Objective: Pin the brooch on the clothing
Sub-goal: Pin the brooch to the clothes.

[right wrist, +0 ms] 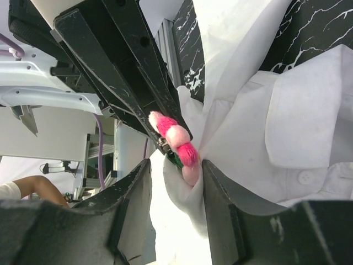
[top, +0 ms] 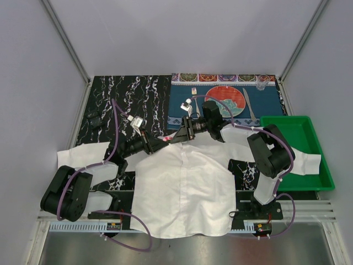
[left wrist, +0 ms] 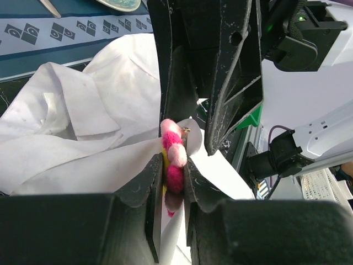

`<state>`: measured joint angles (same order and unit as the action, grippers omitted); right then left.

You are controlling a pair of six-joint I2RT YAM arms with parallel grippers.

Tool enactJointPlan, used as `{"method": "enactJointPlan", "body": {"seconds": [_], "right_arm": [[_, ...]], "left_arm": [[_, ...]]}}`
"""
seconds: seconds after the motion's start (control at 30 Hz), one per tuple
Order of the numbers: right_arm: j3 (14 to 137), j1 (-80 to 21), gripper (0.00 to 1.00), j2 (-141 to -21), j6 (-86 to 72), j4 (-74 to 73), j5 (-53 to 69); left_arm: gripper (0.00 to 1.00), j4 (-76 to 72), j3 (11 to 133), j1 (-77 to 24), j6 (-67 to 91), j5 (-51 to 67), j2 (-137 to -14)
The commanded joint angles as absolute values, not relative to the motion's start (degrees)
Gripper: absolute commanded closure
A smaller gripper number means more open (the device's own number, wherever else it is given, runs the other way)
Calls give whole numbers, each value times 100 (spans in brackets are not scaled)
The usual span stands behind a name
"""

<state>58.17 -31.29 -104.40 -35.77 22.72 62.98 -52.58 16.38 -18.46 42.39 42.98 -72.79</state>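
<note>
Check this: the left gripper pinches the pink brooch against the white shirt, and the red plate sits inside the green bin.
Not quite. The left gripper does pinch the brooch against the shirt, but the red plate sits on the blue placemat, not in the green bin; the top external view shows it.

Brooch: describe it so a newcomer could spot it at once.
Start at the big white shirt spread on the table and go to its collar end. The brooch is the tiny fluffy flower pinched in the left gripper against a fold of fabric. Pink petals and a yellow middle single it out among white cloth and black fingers.
</note>
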Motion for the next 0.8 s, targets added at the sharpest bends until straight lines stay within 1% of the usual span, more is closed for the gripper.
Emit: {"method": "enactJointPlan", "body": {"seconds": [0.0,0.07,0.2,0.23,0.3,0.33,0.37,0.4,0.43,0.47,0.63,0.67,0.7,0.77], "right_arm": [[6099,-3269,53,-10301,-3595,2365,6249],[6170,-3304,53,-10362,-3612,2303,6196],[6371,-3375,58,-10459,-3376,1935,6109],[6381,-3375,64,-10476,-3297,1890,6065],[6398,-3366,70,-10494,-3244,1794,6021],[6442,-3375,72,-10538,-3200,1723,5994],[6486,-3366,72,-10573,-3199,1653,6003],[6547,-3366,69,-10599,-3208,1591,6020],[6557,-3366,64,-10608,-3217,1591,6021],[6548,-3366,56,-10608,-3234,1608,6012],[6504,-3384,56,-10652,-3533,2022,6126],[6521,-3410,58,-10661,-3490,1978,6091],[6565,-3410,64,-10679,-3428,1873,6065],[6583,-3419,71,-10696,-3375,1863,6056]], "left_arm": [[100,-5257,1802,-1810,3991,4043,-7172],[100,-5089,1846,-1828,3894,3999,-7119],[100,-4931,1872,-1863,3806,3903,-7075],[100,-4913,1863,-1863,3806,3894,-7066],[100,-4896,1863,-1863,3797,3894,-7040],[100,-4835,1881,-1881,3771,3902,-7040],[100,-4773,1898,-1890,3692,3885,-7023],[100,-4668,1907,-1907,3639,3780,-7005],[100,-4493,1925,-1916,3586,3736,-6987],[100,-4404,1968,-1925,3499,3718,-6970],[100,-4026,2065,-1942,3402,3507,-6943],[100,-4034,2065,-1942,3401,3524,-6943],[100,-4025,2065,-1942,3401,3533,-6935],[100,-4157,2022,-1942,3454,3568,-6926]]}}
